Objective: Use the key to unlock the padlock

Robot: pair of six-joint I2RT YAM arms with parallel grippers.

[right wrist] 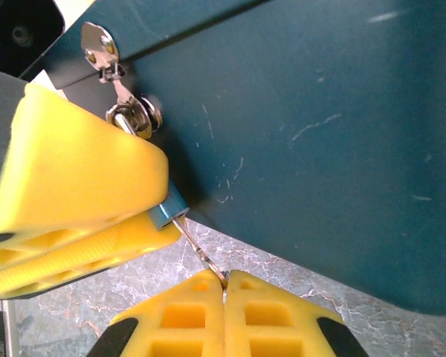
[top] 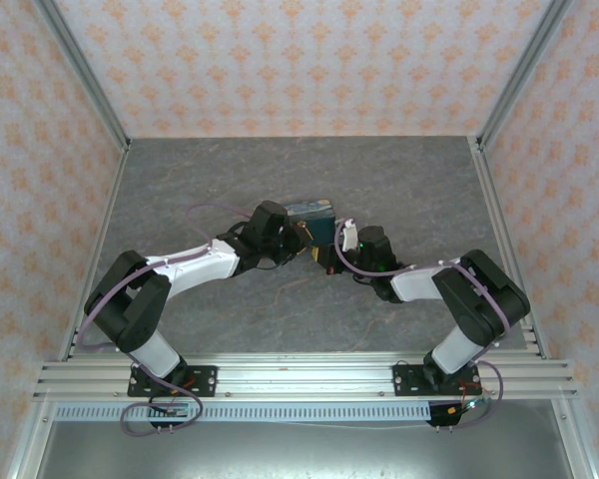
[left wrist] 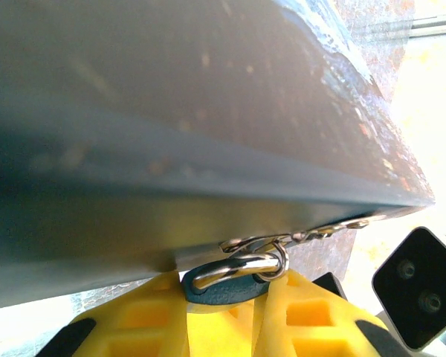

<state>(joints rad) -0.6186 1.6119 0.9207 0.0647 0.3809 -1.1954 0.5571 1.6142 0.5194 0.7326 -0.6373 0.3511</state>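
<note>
Your left claw (left wrist: 227,301) is closed down on the padlock (left wrist: 224,292). Its yellow fingers pinch the small teal body from both sides, just beside the wall of the tin (left wrist: 171,111).

In the right wrist view the padlock's long axis runs on a slant. The silver shackle (right wrist: 134,115) points up and left, hooked through the tin's hasp (right wrist: 97,43), and the keyhole end points down and right. The key (right wrist: 199,251) lies along that same line, with its thin shaft reaching the bottom of the body. Your right claw (right wrist: 224,288) is pinched tight on the key's other end, fingertips pressed together around it.

Most of the padlock is covered by the left fingers, so you see only a bottom corner of the body and the bend of the shackle. You cannot tell how deep the key sits, and its head is buried between the right fingertips.

From above, both claws meet at the near side of the tin, over the grey marbled table (top: 399,180). The padlock is too small and too covered to pick out there.
</note>
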